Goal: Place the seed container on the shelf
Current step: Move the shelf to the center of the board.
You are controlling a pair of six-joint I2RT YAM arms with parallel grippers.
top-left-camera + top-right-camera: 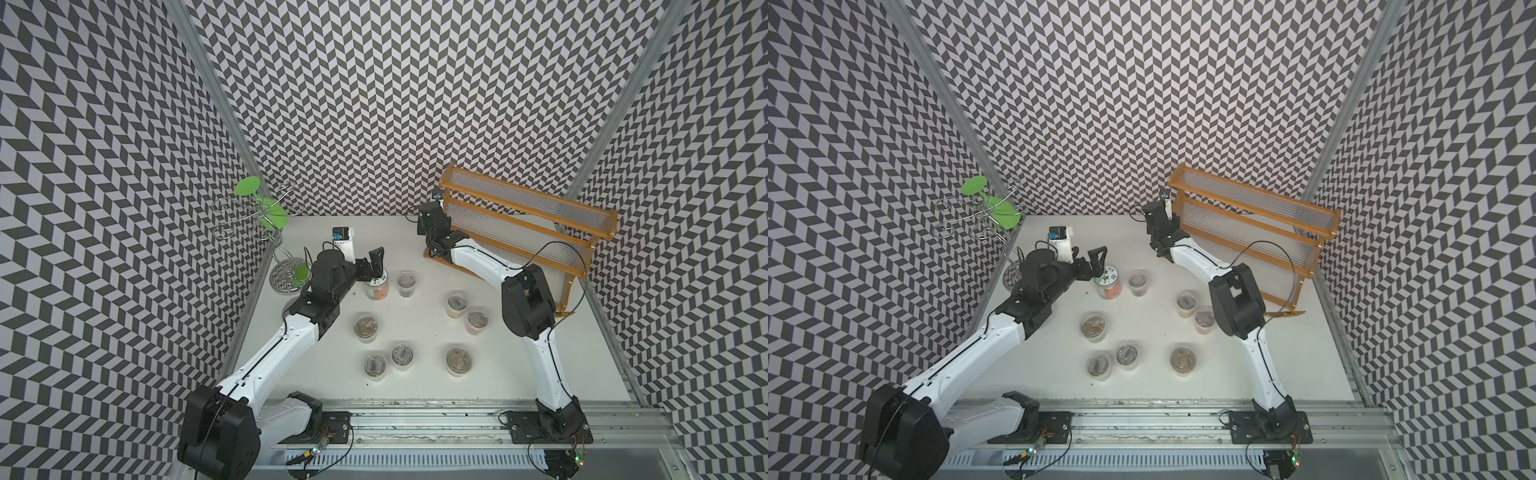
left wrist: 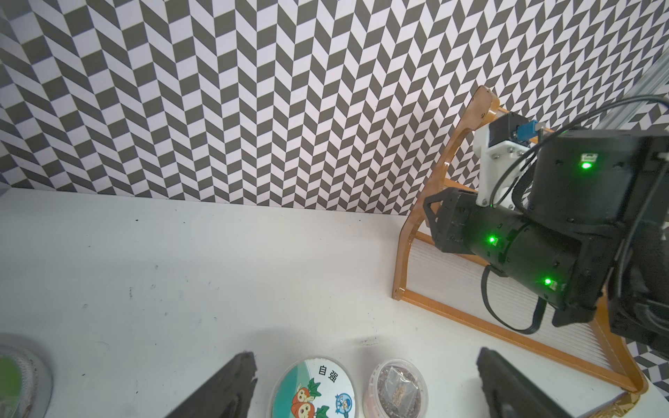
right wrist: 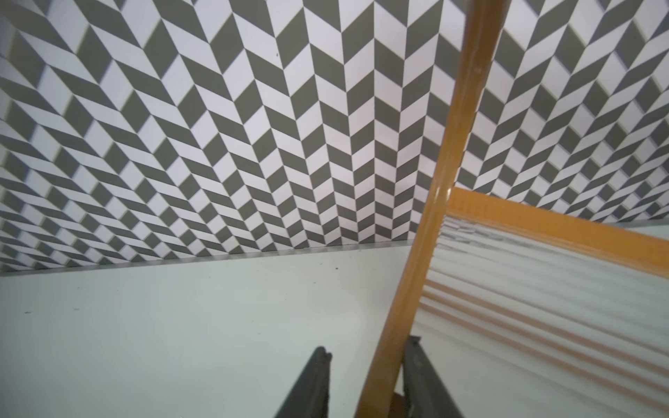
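On the white desk (image 1: 415, 249) between chevron walls (image 1: 374, 104), the printed-lid seed container (image 1: 376, 287) stands upright just under the left claw (image 1: 372, 268), which is spread wide. The shelf (image 1: 519, 232) lies rightward, its end frame between the right claw's closing fingers.

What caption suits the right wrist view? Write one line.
Right gripper closing on the orange side post of the shelf, ribbed clear tiers alongside, chevron wall behind.

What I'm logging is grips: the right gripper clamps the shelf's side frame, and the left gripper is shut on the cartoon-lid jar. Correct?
Not quite: the left gripper is open, its jaws spread clear of the cartoon-lid jar, per the left wrist view. The right gripper is still closing on the side frame, not yet clamping it.
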